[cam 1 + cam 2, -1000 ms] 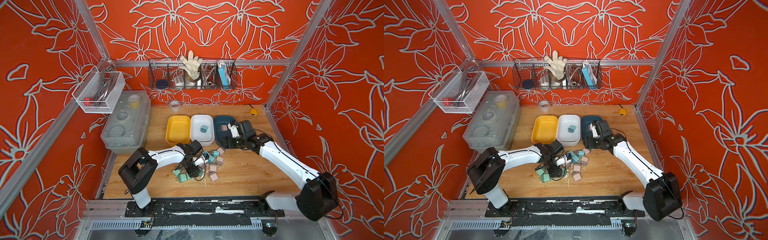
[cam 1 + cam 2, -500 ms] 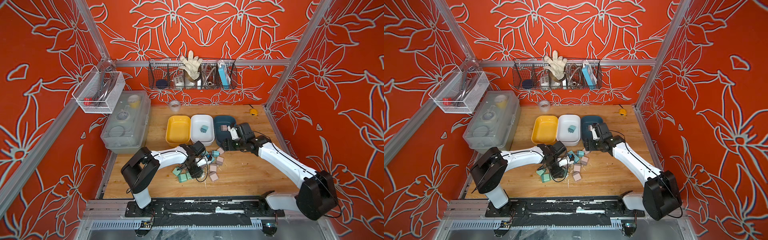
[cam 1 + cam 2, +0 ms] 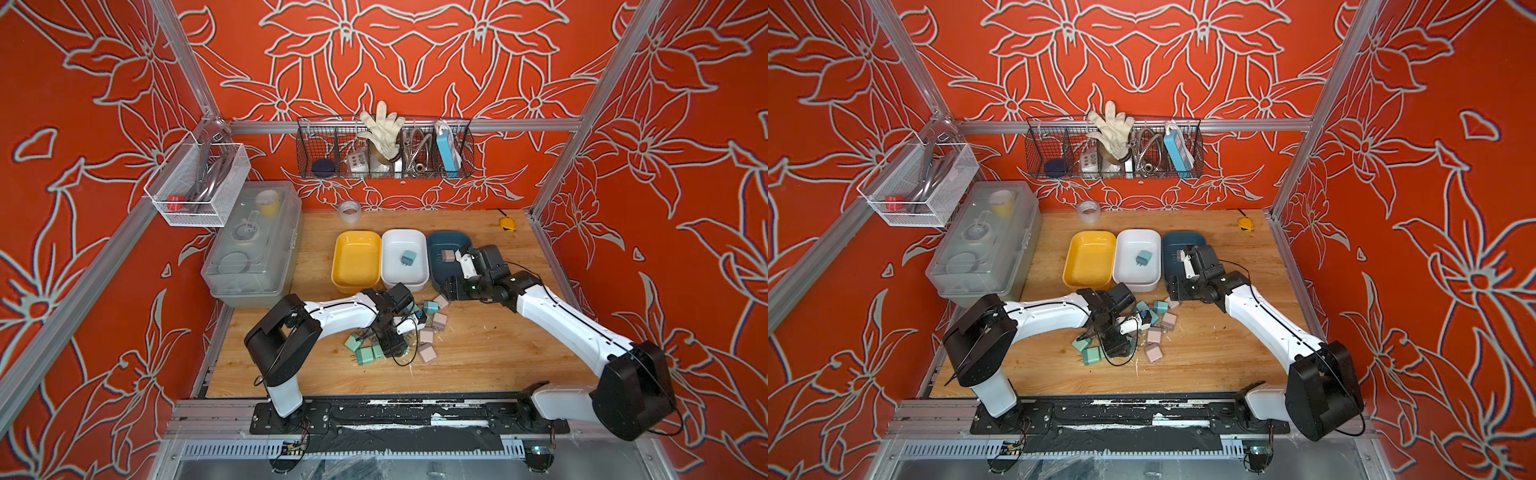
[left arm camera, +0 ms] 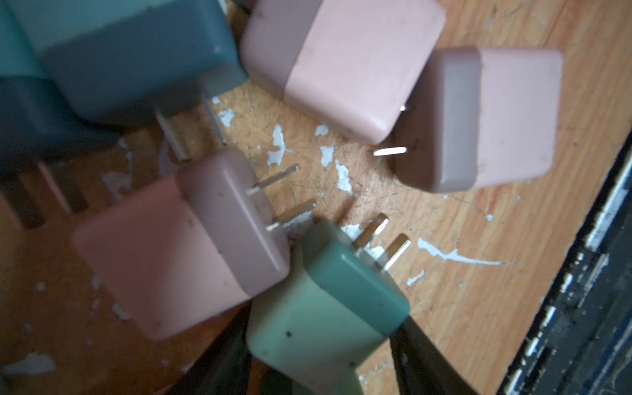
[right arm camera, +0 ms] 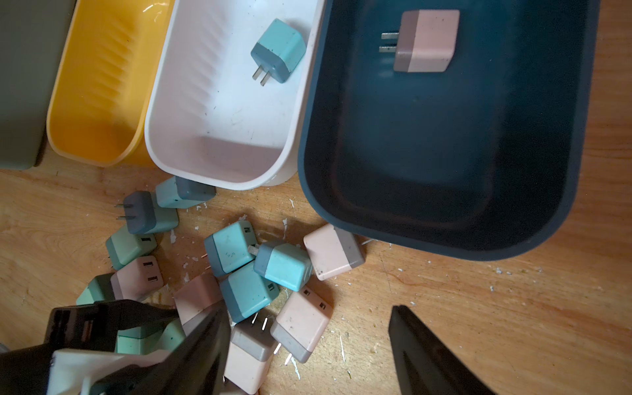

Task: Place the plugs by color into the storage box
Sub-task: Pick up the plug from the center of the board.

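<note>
The storage box is three trays in a row: yellow [image 3: 356,262], white [image 3: 397,243] and dark blue [image 3: 440,241]. One teal plug [image 5: 278,51] lies in the white tray and one pink plug [image 5: 425,41] in the dark blue tray. The other plugs lie in a loose pile [image 3: 428,353] on the table in front of the trays. My left gripper [image 4: 321,321] is down in the pile, its fingers on either side of a mint green plug [image 4: 307,328]. My right gripper [image 5: 309,307] hangs open over the pile's right edge, by the dark blue tray's front rim, holding nothing.
A translucent lidded box [image 3: 253,245] stands left of the trays. Wire baskets hang on the back wall [image 3: 384,149] and the left wall [image 3: 199,183]. A tape roll [image 3: 348,212] and a yellow tape measure [image 3: 508,224] lie at the back. A black rail [image 3: 374,411] runs along the table's front edge.
The right arm has stayed by the dark blue tray. The left gripper has shifted a little within the pile.
</note>
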`<action>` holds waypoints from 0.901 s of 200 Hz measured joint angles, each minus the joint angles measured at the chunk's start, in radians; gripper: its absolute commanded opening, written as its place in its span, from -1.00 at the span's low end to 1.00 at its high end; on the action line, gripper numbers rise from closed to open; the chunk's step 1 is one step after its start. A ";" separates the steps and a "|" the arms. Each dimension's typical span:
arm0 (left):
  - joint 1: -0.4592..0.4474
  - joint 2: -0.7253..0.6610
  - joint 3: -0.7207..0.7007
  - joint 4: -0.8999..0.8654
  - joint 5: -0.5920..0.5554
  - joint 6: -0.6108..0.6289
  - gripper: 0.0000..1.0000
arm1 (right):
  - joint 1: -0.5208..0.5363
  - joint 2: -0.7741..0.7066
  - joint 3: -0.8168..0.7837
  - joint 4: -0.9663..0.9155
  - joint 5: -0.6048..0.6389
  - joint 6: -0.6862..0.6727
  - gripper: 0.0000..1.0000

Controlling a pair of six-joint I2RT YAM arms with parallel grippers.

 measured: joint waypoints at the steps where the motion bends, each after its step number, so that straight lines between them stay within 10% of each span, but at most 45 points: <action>1: 0.000 0.000 0.000 0.000 0.001 -0.002 0.43 | 0.000 0.000 0.000 0.000 0.000 0.000 0.58; 180: -0.032 0.087 0.108 -0.024 -0.005 -0.011 0.23 | 0.000 0.005 0.000 0.002 0.000 -0.003 0.60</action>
